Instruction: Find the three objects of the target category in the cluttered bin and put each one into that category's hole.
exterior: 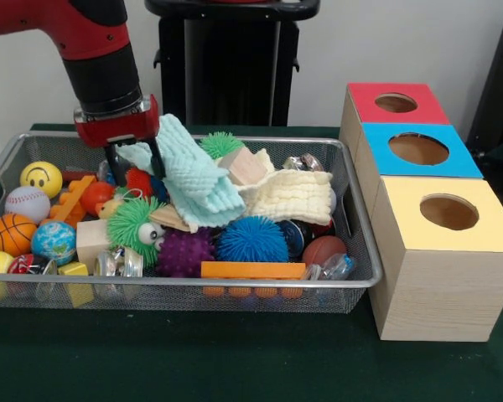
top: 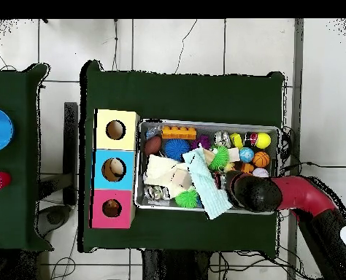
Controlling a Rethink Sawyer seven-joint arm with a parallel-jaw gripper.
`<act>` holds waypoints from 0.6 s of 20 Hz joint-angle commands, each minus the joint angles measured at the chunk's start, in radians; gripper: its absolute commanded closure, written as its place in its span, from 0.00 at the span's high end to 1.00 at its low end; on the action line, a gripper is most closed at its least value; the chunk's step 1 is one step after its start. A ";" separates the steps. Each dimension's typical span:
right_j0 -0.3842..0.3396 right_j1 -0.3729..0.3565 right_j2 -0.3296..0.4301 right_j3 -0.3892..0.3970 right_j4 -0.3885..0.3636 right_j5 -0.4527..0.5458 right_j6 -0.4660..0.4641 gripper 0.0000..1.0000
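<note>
The gripper (exterior: 135, 162) sits low over the left-centre of the wire bin (exterior: 362, 251), its two dark fingers (exterior: 117, 164) fully open and straddling the edge of the mint-green cloth (exterior: 193, 180), which drapes up against the wrist; they do not pinch it yet. Which category is wanted is not shown, but two cloths lie in the heap, the green one and a cream cloth (exterior: 292, 196) just beside it. The three boxes stand in a row right beside the bin: red box (exterior: 394, 102), blue box (exterior: 419, 149), yellow box (exterior: 448, 213). The risk, as I judge it, is that the cloth drags neighbours out on a lift: the wooden block (exterior: 245, 167) rests beside it, and the green fuzzy toy (exterior: 138, 224) and red ball (exterior: 138, 181) touch it. A shallow grip on the loose edge could also slip, and a trailing cloth may snag the bin rim or bunch over a hole.
</note>
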 commanded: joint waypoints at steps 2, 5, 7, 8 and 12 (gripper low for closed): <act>0.016 0.071 0.042 -0.131 -0.145 -0.058 -0.294 1.00; 0.024 0.062 0.035 -0.140 -0.169 -0.057 -0.282 1.00; 0.021 0.074 0.038 -0.148 -0.180 -0.058 -0.288 1.00; 0.018 0.077 0.040 -0.151 -0.186 -0.060 -0.291 1.00; 0.017 0.063 0.046 -0.150 -0.193 -0.052 -0.290 1.00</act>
